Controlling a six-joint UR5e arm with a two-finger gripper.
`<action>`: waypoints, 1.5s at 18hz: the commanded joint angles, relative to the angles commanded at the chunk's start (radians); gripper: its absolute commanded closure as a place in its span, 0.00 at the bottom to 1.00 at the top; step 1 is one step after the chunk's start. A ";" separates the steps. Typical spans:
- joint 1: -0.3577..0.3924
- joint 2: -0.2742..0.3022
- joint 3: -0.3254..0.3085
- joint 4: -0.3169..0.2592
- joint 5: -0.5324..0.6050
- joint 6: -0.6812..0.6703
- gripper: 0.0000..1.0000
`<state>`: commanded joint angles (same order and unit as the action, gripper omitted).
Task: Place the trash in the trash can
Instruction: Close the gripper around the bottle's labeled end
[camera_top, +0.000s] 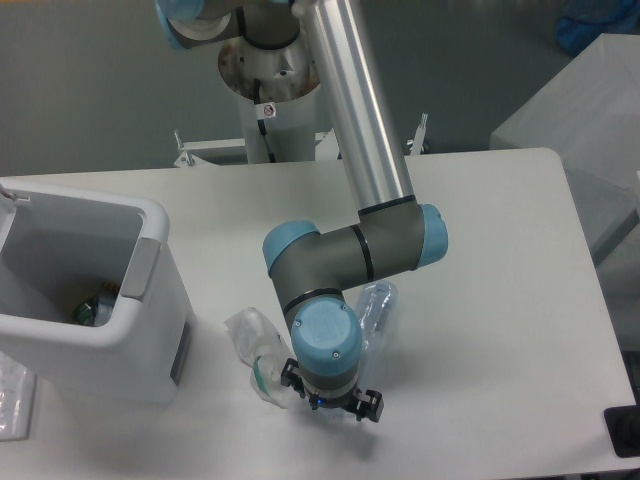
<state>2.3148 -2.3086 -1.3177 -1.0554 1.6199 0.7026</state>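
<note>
Trash can (120, 320) at far left of table (500, 300), open-topped, some items visible inside. Right of trash can: crumpled wrapper (255, 350) with green piece, flat on table. Just right of wrapper: gripper (330, 402), pointed straight down, wrist vertical, forearm angled up and back. Jaw state: open. Behind wrist: clear bottle (375, 315), lying on table.

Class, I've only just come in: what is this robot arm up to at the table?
It is clearing trash into the white trash can at the table's left, which already holds some items. The gripper is low over the table, right beside the crumpled wrapper. The crushed bottle lies just behind the arm's wrist. The gripper holds nothing, since its fingers are open.
</note>
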 joint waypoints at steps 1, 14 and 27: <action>-0.002 -0.003 0.000 0.003 0.003 -0.008 0.19; -0.017 -0.012 0.009 0.011 0.046 -0.034 0.64; 0.024 0.057 0.047 0.011 -0.050 -0.029 0.72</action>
<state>2.3392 -2.2519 -1.2702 -1.0446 1.5696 0.6734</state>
